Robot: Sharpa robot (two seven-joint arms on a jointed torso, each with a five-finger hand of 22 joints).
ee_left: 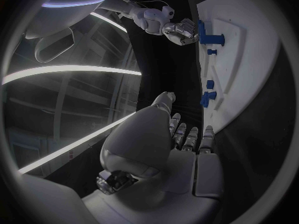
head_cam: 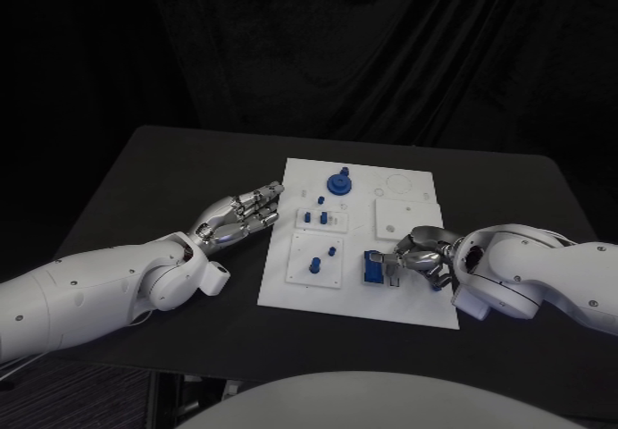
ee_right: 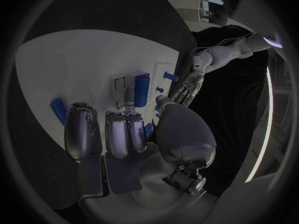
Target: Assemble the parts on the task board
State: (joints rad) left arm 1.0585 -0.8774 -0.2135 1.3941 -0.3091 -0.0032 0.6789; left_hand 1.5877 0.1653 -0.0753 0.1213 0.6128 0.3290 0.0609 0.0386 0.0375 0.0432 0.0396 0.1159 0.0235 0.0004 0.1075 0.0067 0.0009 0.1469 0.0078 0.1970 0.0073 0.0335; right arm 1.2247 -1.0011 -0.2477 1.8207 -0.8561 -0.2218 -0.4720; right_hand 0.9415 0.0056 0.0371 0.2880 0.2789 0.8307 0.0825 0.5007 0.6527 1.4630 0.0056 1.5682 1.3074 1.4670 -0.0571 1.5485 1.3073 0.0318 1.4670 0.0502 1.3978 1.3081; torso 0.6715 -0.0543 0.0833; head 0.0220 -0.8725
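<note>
The white task board [head_cam: 405, 299] lies in the middle of the black table. My right hand [head_cam: 420, 256] is raised above its near right part, thumb and fingers closed round an upright blue part [head_cam: 375, 268] that stands in the board; the left wrist view shows this hand [ee_left: 179, 29] against the part [ee_left: 209, 35]. In the right wrist view a bit of blue [ee_right: 148, 130] sits between thumb and fingers. My left hand [head_cam: 246, 214] hovers at the board's left edge, fingers stretched toward it, holding nothing. A round blue part [head_cam: 340, 182] stands at the far middle.
Small blue pieces [head_cam: 317, 217] sit in a recess left of centre, and short pegs [head_cam: 317, 264] stand in the near left square. A blue cylinder [ee_right: 142, 89] lies beyond my right fingertips. Bare black table [head_cam: 168, 170] surrounds the board.
</note>
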